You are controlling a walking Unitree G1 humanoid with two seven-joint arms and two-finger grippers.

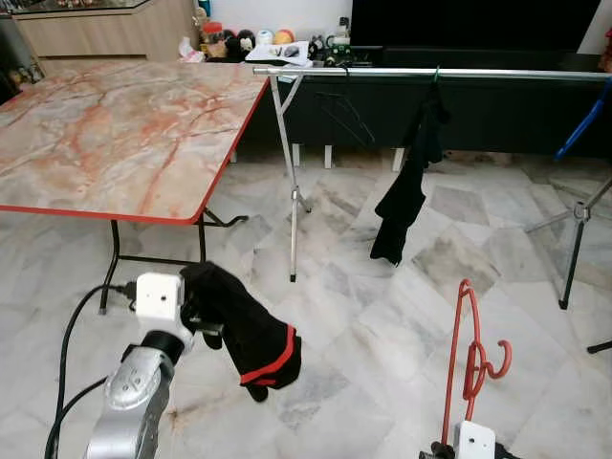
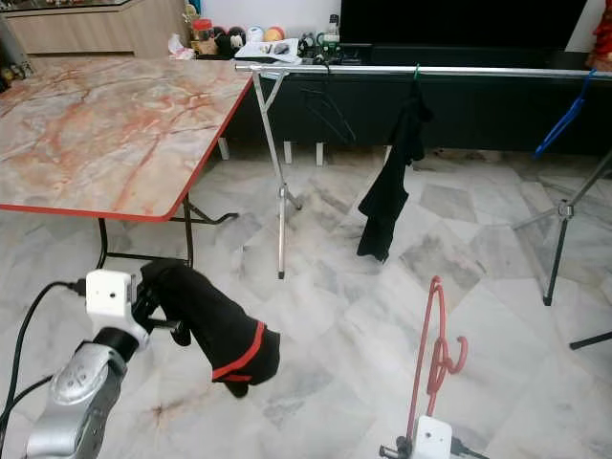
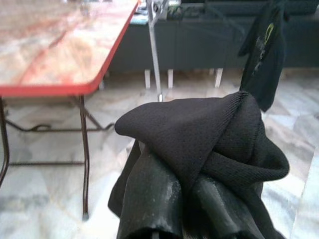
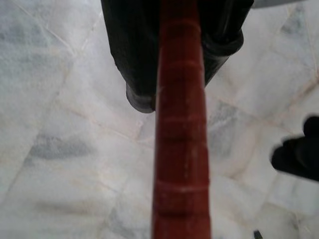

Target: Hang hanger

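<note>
Left eye view: your left gripper (image 1: pixel 206 320) at 8 o'clock is clenched on a black garment (image 1: pixel 251 337) drooping toward 4 o'clock, just beyond the red table edge (image 1: pixel 143 216). Open marble floor (image 1: pixel 382 316) lies between. At 5 o'clock your right gripper (image 4: pixel 172 74) grasps the red hanger (image 1: pixel 466 359), long axis upright, hook curling right, well short of the rail (image 1: pixel 430 73) at 12.

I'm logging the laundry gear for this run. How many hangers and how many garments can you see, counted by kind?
Hangers: 4 (red hanger in the right gripper, black wire hanger, green hanger and blue hanger on the rail)
Garments: 2 (black garment with red trim in the left gripper, black garment hanging on the rail)
Total: 6
</note>
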